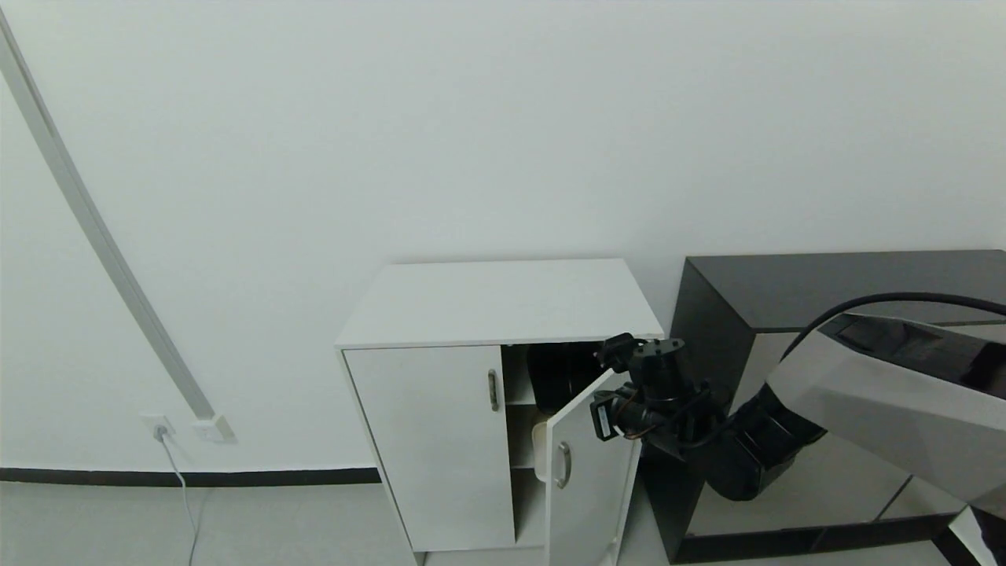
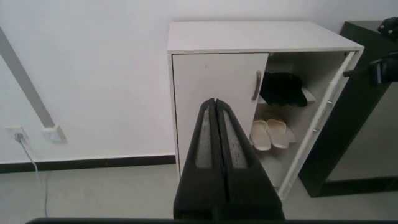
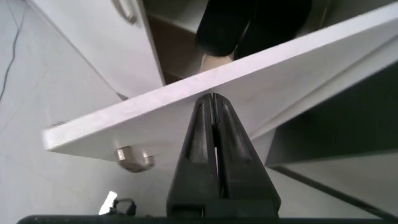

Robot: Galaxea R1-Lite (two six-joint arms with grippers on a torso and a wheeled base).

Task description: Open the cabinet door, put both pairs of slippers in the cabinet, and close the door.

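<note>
The white cabinet [image 1: 487, 303] stands against the wall with its left door [image 1: 432, 440] closed and its right door [image 1: 585, 464] partly open. A black pair of slippers [image 2: 283, 89] lies on the upper shelf and a beige pair [image 2: 272, 134] on the shelf below. My right gripper [image 1: 614, 352] is shut, its tips against the outer face of the open door [image 3: 186, 118] near its top edge, above the door's handle [image 3: 134, 158]. My left gripper [image 2: 214, 121] is shut on nothing and hangs in front of the cabinet, well back from it.
A black glossy cabinet [image 1: 786, 299] stands right beside the white one, close behind the open door. A wall socket with a cable [image 1: 161, 431] and a slanted conduit [image 1: 94, 228] are at the left. Bare floor [image 2: 93, 193] lies in front.
</note>
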